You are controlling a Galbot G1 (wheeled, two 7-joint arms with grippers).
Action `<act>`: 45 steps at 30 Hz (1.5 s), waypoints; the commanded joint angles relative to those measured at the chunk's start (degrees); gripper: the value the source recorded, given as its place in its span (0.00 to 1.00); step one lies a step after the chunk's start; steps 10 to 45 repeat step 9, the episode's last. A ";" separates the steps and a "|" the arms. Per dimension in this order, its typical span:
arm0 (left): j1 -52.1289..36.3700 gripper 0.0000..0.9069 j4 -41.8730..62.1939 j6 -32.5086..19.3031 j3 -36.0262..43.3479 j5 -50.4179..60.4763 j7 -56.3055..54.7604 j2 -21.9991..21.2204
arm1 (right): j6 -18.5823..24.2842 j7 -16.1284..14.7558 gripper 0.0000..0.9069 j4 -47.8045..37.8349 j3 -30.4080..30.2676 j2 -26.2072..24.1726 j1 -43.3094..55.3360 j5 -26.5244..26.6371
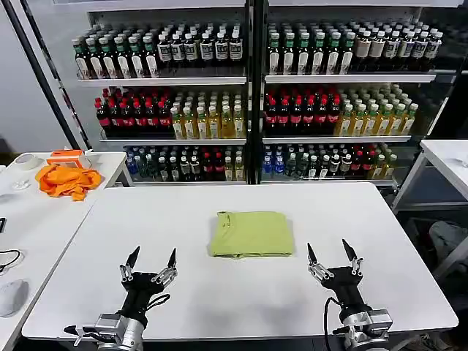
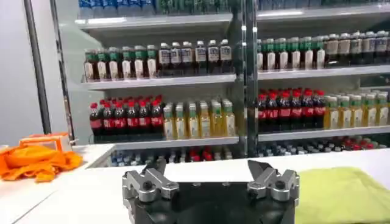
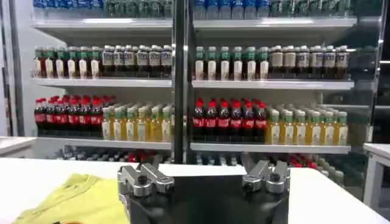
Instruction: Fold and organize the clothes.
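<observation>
The lime T-shirt [image 1: 251, 233] lies folded into a neat rectangle at the middle of the white table [image 1: 241, 300]. My left gripper [image 1: 153, 257] stands open near the table's front edge, to the left of the shirt and apart from it. My right gripper [image 1: 332, 252] stands open on the other side, also near the front edge, holding nothing. In the left wrist view the shirt [image 2: 341, 193] shows beside the open left gripper [image 2: 208, 165]. The right wrist view has a corner of the shirt [image 3: 76, 199] beside the open right gripper [image 3: 204, 161].
A bright orange cloth [image 1: 67, 179] lies on a side table [image 1: 44, 219] at the left, by an orange-handled object. Shelves of bottles [image 1: 248, 95] stand behind the table. Another white table [image 1: 447, 157] is at the far right.
</observation>
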 commanded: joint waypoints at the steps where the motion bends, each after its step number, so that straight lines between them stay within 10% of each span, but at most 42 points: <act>1: 0.34 1.00 0.08 -0.02 0.07 0.44 0.19 -0.09 | -0.66 0.05 1.00 0.97 0.51 0.15 -1.18 -0.41; 45: 0.36 1.00 0.18 0.02 -0.03 0.29 0.41 0.04 | -1.18 0.96 1.00 0.87 0.38 -0.05 -0.59 -0.35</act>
